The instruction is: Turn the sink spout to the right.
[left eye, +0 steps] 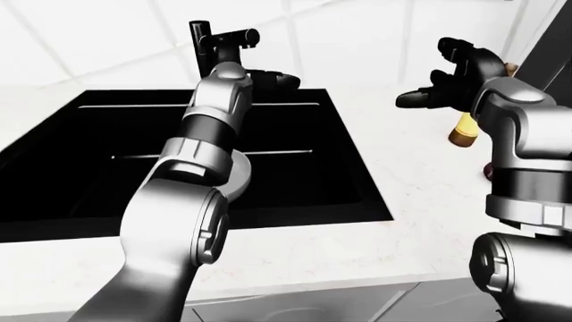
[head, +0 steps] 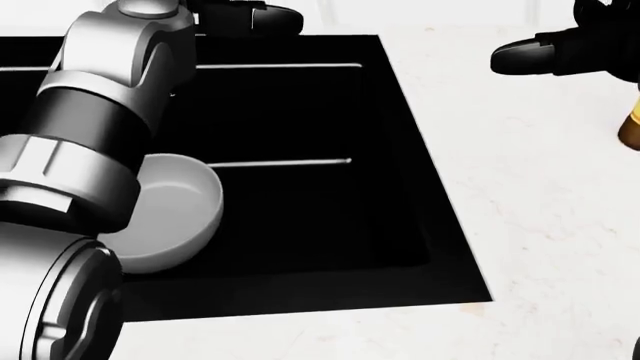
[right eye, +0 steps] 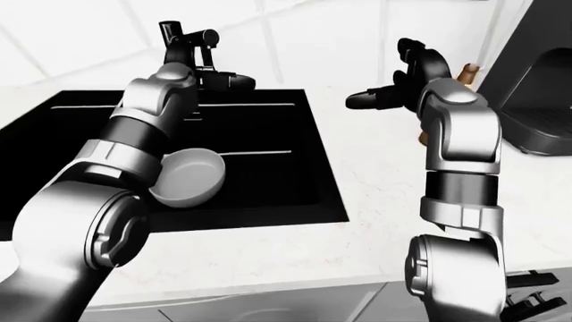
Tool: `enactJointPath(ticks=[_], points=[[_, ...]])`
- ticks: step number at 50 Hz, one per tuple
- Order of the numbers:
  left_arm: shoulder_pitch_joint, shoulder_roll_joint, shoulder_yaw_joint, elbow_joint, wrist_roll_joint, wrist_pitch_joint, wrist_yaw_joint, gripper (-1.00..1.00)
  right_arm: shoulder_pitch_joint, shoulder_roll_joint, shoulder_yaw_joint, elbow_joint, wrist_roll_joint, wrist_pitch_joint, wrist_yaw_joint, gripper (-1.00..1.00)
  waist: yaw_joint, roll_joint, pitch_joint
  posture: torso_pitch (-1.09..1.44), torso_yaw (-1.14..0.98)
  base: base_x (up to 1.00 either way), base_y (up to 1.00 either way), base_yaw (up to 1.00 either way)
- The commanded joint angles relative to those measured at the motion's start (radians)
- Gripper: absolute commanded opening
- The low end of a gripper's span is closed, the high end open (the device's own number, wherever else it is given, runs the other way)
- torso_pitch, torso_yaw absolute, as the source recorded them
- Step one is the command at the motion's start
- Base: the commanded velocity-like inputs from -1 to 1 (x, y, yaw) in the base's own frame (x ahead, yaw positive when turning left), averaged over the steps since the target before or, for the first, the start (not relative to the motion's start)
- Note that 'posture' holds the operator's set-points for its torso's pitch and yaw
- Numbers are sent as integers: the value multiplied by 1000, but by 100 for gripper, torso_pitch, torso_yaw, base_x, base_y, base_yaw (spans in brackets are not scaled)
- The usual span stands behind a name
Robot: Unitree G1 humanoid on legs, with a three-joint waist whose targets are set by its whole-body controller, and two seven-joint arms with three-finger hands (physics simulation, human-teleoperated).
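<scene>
left-eye view – left robot hand (left eye: 268,78) near spout (left eye: 234,36), grip unclear – right robot hand (left eye: 451,74) open, empty.

Black sink spout (left eye: 234,35) upright at sink's top edge, pointing view-right

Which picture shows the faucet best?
The left-eye view: the faucet stands whole against the white wall, above the left hand. The right-eye view shows it too, nearer the left edge. The head view looks down and misses it.
</scene>
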Motion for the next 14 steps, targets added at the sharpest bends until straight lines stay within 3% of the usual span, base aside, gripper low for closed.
enactJointPath(ticks=[1,14], points=[[-51,7,0,-52,1,-21,6,100,-33,-16,-12,-33,0,-26,-5,100,0,-3,-30,-10,0,0,0,0],[-49,-19,-11,-86,-10,9,13,100,-26,-11,-11,-28,4,-37,-8,100,0,-4,-28,-10,0,0,0,0]])
